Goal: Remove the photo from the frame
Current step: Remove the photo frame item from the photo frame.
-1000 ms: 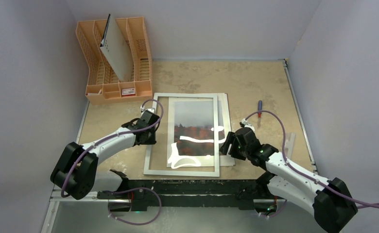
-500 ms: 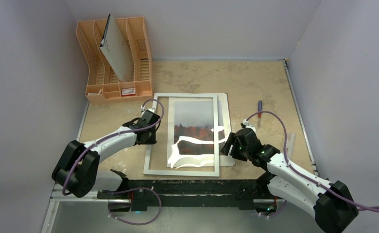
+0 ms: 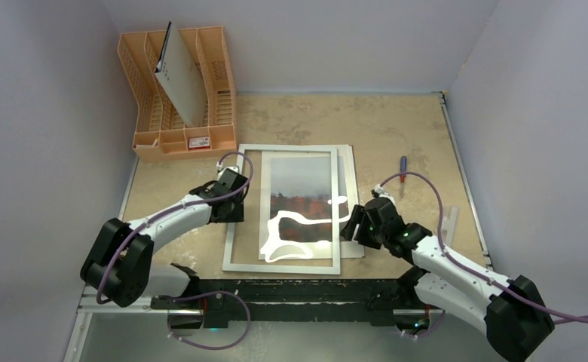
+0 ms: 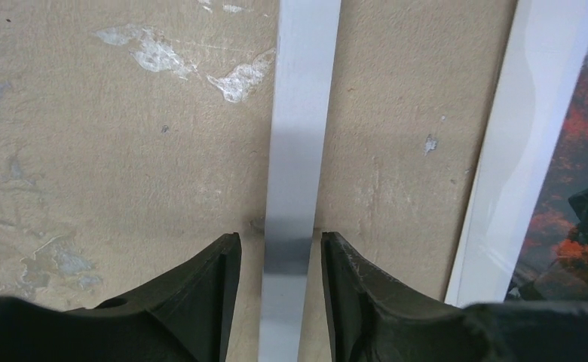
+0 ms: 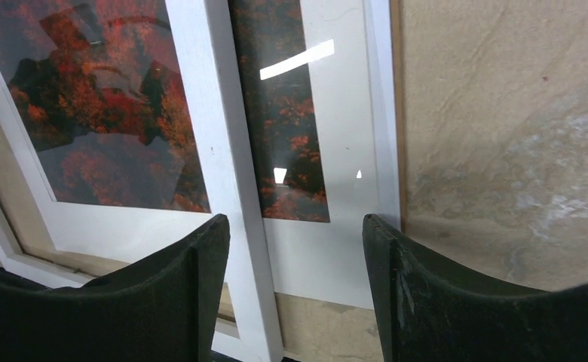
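The frame [image 3: 282,267] lies flat on the tabletop [image 3: 396,128]. The photo [image 3: 300,207] lies under its white border, shifted to the right so that its pale margin sticks out past the frame's right side. The 2 hands sit at opposite long sides, probably so that 1 can steady or drag the frame while the other works on the sheet. The left hand [image 4: 276,245] straddles the frame's left side, its fingers narrowly parted with a sliver of tabletop showing beside the strip, so it grips nothing. The right hand [image 5: 295,226] is spread wide above the right side and the photo's exposed margin, also holding nothing. The offset looks useful, since it leaves 1 edge of the photo free to pinch. The photo is not yet clear of the frame.
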You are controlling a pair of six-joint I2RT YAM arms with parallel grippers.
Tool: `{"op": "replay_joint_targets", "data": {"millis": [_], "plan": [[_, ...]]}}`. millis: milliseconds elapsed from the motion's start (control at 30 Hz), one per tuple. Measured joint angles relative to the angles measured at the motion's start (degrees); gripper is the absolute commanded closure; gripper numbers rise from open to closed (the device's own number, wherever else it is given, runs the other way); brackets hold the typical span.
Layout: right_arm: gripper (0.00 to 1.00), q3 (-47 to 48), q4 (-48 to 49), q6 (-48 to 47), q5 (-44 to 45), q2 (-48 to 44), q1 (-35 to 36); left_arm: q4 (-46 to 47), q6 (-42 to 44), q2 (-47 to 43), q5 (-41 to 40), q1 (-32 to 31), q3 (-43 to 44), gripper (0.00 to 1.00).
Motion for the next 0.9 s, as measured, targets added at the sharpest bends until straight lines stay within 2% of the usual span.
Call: {"op": "replay_joint_targets", "data": {"millis": [233, 300, 400, 500, 600, 700, 900], "plan": [[0.37, 0.2, 8.3, -0.3, -3.5, 5.8, 0.0, -1.4, 0.0, -5.9, 0.2, 0.0, 1.1, 0.54], [0.37, 0.5, 9.7, -0.3, -4.0, 7.0, 0.0, -0.9, 0.6, -8.1, 2.4, 0.0, 1.1, 0.55], [0.35, 0.6, 8.5, -0.2, -3.7, 5.9, 0.0, 2.1, 1.3, -10.2, 9.1, -0.5, 1.1, 0.55], [0.34, 1.6, 2.7, 0.6, 0.3, 1.9, 0.0, 6.9, 0.4, -10.3, 13.4, -4.7, 1.1, 0.55], [0.33, 3.8, -2.7, 2.2, 6.5, -2.1, -0.2, 10.8, -1.9, -6.2, 15.4, -13.0, 2.7, 0.55], [0.32, 5.8, -6.1, 3.7, 11.4, -4.6, -1.8, 14.5, -4.6, 1.9, 16.6, -18.9, 6.4, 0.55], [0.32, 5.4, -8.3, 4.3, 11.3, -6.9, -10.2, 18.4, -8.9, 15.9, 16.0, -26.3, 15.3, 0.54]]}}
